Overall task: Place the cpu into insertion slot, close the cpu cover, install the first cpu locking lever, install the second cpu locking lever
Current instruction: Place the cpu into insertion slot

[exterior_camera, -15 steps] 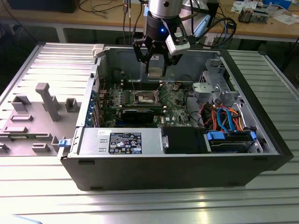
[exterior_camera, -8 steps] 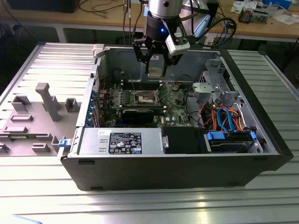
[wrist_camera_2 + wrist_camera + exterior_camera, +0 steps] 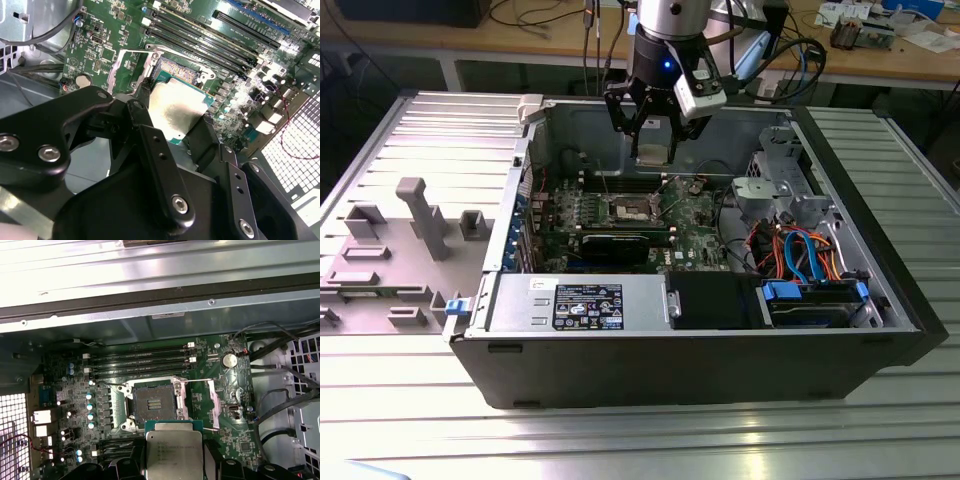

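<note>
Gripping the cpu (image 3: 175, 110) by two opposite edges, my gripper (image 3: 172, 116) has its black fingers (image 3: 152, 150) closed on the chip, one on each side. The silvery face is turned up toward the wrist in both wrist views. From the exterior view I see the tool hanging inside the open computer case (image 3: 880, 290), with the chip held in the air, clear of the board beneath it.

Just past the chip's leading edge lies the insertion slot (image 3: 153, 404), a dark centre inside a silver rim, with nothing seated in it. I cannot tell whether the chip is squarely above it. Beside the slot the cpu cover (image 3: 211, 402) is swung open, its thin silver frame lying off to one side of the socket over the green motherboard (image 3: 240, 440). A thin wire lever (image 3: 112, 384) stands free on the slot's other side.

Further out from the tool, beyond the slot, run the long black memory slots (image 3: 140, 362), and a round coin cell (image 3: 229, 360) sits near their end. Farthest from the gripper, the power supply (image 3: 580, 300) lines the case's near wall, and the case rests on a ribbed metal table (image 3: 420, 400).
</note>
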Available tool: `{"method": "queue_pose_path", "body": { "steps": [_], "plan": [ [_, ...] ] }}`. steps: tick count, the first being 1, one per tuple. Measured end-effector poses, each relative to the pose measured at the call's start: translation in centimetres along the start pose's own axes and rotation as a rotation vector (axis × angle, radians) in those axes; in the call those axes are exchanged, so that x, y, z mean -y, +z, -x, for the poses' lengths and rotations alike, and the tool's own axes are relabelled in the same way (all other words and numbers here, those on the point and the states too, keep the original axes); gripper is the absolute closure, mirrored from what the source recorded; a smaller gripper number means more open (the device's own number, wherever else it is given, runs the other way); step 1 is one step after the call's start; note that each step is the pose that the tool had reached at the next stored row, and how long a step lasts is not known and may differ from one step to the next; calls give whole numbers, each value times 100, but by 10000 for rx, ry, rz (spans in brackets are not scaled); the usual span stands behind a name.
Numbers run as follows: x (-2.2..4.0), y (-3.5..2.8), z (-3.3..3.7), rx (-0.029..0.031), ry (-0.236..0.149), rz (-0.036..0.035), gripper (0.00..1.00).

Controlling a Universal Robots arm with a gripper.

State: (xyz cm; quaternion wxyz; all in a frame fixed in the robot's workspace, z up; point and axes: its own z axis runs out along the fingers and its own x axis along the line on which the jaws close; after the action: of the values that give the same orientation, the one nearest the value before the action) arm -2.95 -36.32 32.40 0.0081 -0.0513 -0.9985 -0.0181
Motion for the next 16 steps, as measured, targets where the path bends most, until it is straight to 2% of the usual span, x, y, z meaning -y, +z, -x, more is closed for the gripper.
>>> {"method": "queue_pose_path", "body": {
  "steps": [16],
  "plan": [
    [0,3,0,3,98,1,45]
  ]
}}
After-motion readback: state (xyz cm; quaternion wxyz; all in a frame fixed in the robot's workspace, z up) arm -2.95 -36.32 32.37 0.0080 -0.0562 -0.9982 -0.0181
